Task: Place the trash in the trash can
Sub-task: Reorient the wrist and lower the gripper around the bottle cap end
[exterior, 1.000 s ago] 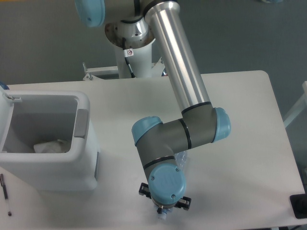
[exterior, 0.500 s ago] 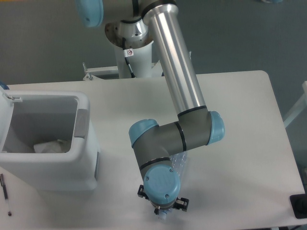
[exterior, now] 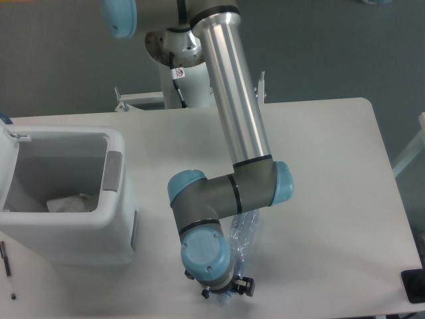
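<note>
We see the trash can (exterior: 70, 226) standing on the left part of the white counter (exterior: 332, 199), open at the top. Inside it, low against its pale grey floor, lies the crumpled white paper wrapper (exterior: 70, 203). A grey handle tab sits on the can's right wall.

To the right of the trash can, apart from it, the arm bends down toward the counter's near edge. Its blue-capped wrist covers most of the tool (exterior: 222, 290), of which only small black parts show below the wrist. The tool's fingers stand open.

The crushed clear bluish plastic bottle (exterior: 244, 229) shows just right of the wrist, running from under the grey elbow joint down toward the tool. Its lower end shows again below the wrist, and the tool does not grip it yet.

Left of the trash can, at the counter's near corner, lies a thin dark pen (exterior: 8, 269).
</note>
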Action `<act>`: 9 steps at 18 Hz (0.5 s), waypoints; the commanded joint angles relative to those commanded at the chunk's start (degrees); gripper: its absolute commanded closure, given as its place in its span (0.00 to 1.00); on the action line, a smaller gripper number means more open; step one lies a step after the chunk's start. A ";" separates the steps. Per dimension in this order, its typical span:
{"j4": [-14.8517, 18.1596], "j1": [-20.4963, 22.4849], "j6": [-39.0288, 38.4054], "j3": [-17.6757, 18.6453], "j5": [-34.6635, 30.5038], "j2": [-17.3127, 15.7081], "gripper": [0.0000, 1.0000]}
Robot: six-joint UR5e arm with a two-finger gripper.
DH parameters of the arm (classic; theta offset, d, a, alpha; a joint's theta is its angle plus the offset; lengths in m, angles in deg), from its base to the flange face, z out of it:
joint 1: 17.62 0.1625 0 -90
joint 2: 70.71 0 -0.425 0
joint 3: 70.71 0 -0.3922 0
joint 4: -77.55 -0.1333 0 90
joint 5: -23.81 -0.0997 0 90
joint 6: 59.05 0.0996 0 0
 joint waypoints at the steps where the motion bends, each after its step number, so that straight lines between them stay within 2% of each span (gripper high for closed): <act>1: 0.00 0.00 -0.09 0.00 0.00 0.00 0.23; 6: 0.00 0.00 -0.09 0.17 0.00 -0.61 0.48; 9: -0.09 0.09 0.00 1.75 0.70 -2.02 0.61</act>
